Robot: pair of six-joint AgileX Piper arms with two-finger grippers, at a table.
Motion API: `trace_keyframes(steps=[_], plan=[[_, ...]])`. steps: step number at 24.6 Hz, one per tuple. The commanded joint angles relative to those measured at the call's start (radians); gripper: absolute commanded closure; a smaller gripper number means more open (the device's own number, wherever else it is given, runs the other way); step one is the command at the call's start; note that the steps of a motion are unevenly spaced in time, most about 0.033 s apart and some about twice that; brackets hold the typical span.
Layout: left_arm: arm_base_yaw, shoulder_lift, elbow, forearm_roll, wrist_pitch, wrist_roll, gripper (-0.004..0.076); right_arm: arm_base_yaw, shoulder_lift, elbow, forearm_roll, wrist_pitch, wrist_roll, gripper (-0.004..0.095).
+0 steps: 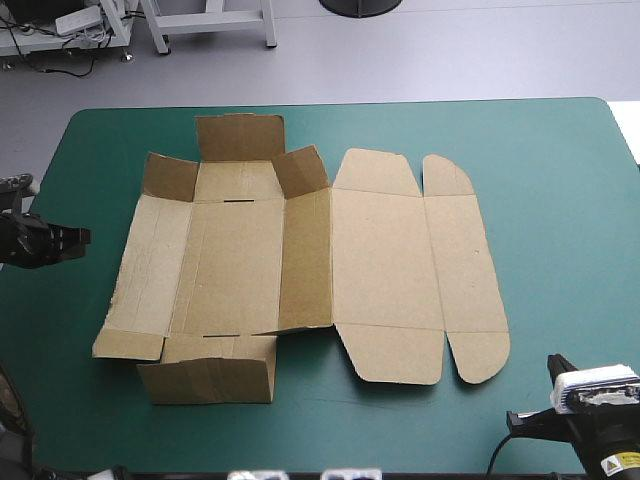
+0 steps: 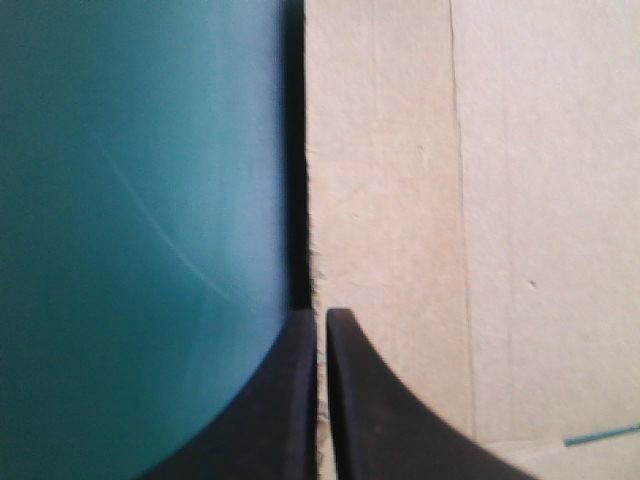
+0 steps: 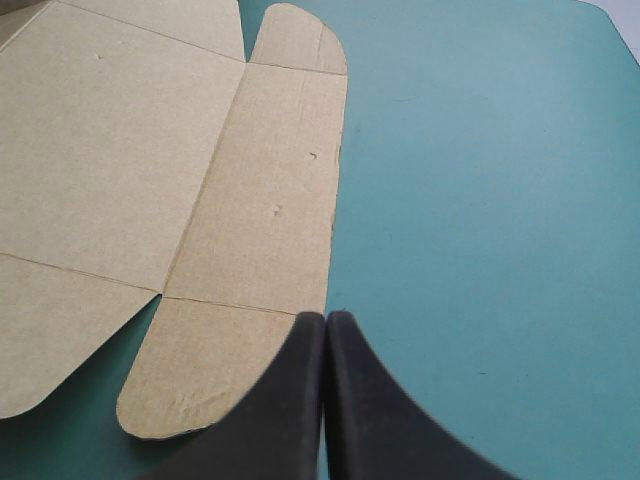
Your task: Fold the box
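Observation:
The brown box lies as a cut sheet in the middle of the table. Its left part has small flaps tilted up at the far end and a flap bent up at the near end. The lid panels to the right lie flat. My left gripper hovers shut just off the sheet's left edge, apart from it. In the left wrist view that gripper points along the box edge. My right gripper is shut near the table's front right. In its own view the right gripper sits by the rounded flap.
A wide stretch of teal-green cover lies between the box and the table's right edge. A narrower strip of cover runs along the box's left side.

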Motion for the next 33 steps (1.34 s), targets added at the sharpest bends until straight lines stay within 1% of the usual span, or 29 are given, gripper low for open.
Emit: trace_keyframes(steps=[1, 5, 11, 13, 17, 19, 20, 21, 22, 23, 24, 25, 27, 33], plan=[[0.001, 0.025, -0.033, -0.142, 0.127, 0.062, 0.0706, 0.004, 0.013, -0.024, 0.012, -0.073, -0.005, 0.0932], [0.001, 0.062, -0.031, -0.158, 0.125, 0.042, 0.0707, 0.004, 0.013, -0.024, 0.012, -0.073, -0.005, 0.0932], [0.001, 0.075, -0.031, -0.050, 0.093, 0.044, 0.0707, 0.004, 0.013, -0.024, 0.012, -0.073, -0.007, 0.0932], [0.001, 0.080, -0.031, -0.014, 0.097, 0.040, 0.0707, 0.004, 0.013, -0.024, 0.012, -0.073, -0.007, 0.0932], [-0.001, 0.103, -0.027, -0.016, 0.124, 0.030, 0.0704, 0.004, 0.013, -0.024, 0.012, -0.073, -0.007, 0.0932], [-0.001, 0.112, -0.007, 0.017, 0.124, 0.015, 0.0664, 0.004, 0.013, -0.024, 0.009, -0.073, -0.007, 0.0932], [-0.001, 0.119, 0.005, 0.020, 0.124, 0.015, 0.0592, 0.004, 0.013, -0.024, 0.005, -0.075, -0.007, 0.0932], [-0.001, 0.121, 0.009, 0.020, 0.124, 0.014, 0.0555, 0.004, 0.013, -0.024, -0.004, -0.075, -0.007, 0.0931], [-0.002, 0.123, 0.024, 0.016, 0.124, 0.013, 0.0444, 0.004, 0.013, -0.024, -0.023, -0.078, -0.007, 0.0932], [-0.002, 0.123, 0.030, 0.013, 0.124, 0.013, 0.0398, 0.004, 0.013, -0.024, -0.030, -0.077, -0.007, 0.0932], [-0.005, 0.123, 0.047, 0.007, 0.124, 0.008, 0.0295, 0.004, 0.013, -0.024, -0.035, -0.078, -0.007, 0.0932], [-0.011, 0.123, 0.053, 0.007, 0.124, 0.008, 0.0261, 0.004, 0.013, -0.024, -0.037, -0.078, -0.007, 0.0932], [-0.028, 0.123, 0.071, 0.002, 0.124, 0.008, 0.0239, 0.004, 0.013, -0.024, -0.042, -0.078, -0.007, 0.0932], [-0.113, 0.123, 0.083, -0.014, 0.124, -0.017, 0.0239, 0.004, 0.013, -0.024, -0.048, -0.080, -0.007, 0.0931]])
